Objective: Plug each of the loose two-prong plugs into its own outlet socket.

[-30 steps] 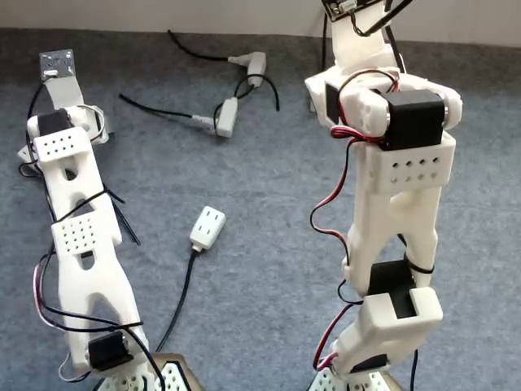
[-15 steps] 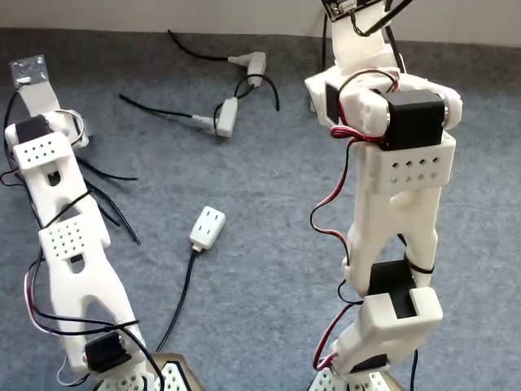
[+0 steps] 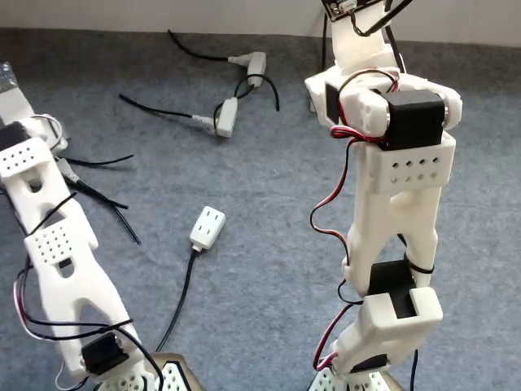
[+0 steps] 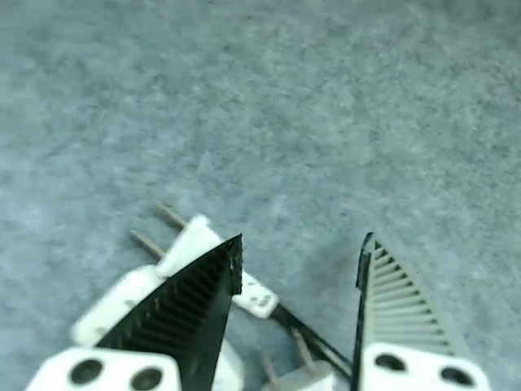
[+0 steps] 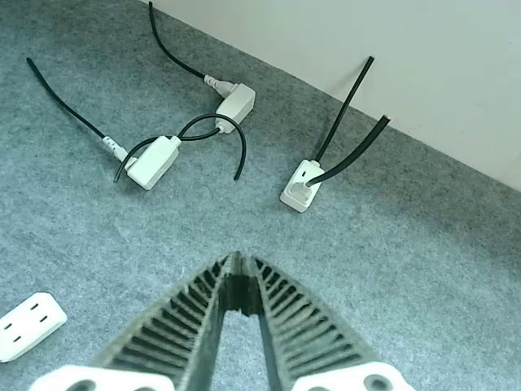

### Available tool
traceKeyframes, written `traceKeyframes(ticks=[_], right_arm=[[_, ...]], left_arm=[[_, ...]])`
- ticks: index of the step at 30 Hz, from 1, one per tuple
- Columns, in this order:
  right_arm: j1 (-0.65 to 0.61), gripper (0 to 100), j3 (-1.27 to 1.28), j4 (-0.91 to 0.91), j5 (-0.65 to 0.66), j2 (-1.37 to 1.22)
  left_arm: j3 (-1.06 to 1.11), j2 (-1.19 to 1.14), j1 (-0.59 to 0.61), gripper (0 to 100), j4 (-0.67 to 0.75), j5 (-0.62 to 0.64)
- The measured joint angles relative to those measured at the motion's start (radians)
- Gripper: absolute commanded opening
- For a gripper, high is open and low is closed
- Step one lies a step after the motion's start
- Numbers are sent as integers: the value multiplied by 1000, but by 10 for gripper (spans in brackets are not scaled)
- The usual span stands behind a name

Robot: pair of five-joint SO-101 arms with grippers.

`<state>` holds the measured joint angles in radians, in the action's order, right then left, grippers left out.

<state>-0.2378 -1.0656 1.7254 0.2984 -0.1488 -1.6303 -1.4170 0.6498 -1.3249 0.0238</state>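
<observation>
My left gripper [image 4: 301,243] is open just above the grey carpet. A loose white two-prong plug [image 4: 198,242] lies partly under one of its fingers [image 4: 191,301], prongs pointing away. Part of a second plug [image 4: 303,376] with a black cord lies closer in, between the fingers. In the high view the left arm [image 3: 37,191] leans to the left edge. A white outlet socket [image 3: 207,227] on a black cord lies mid-carpet, also seen as the socket [image 5: 23,326]. My right gripper [image 5: 241,259] is shut and empty, held high above the carpet.
Two white socket blocks [image 3: 227,116] [image 3: 254,63] with black cords lie at the back. Another small white socket [image 5: 301,185] with two cords sits near the wall. The right arm [image 3: 399,187] stands tall at the right. Black cords [image 3: 98,191] trail beside the left arm.
The left arm has swung steadily leftward toward the carpet's left edge. The right arm and the sockets have not moved.
</observation>
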Motion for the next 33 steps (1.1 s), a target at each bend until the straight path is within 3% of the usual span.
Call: traceKeyframes(ticks=[16, 33], right_arm=[[0, 6, 0, 0, 0, 0], [0, 6, 0, 0, 0, 0]], left_arm=[[0, 8, 75, 228, -43, -2], [0, -48, -25, 227, 66, 130]])
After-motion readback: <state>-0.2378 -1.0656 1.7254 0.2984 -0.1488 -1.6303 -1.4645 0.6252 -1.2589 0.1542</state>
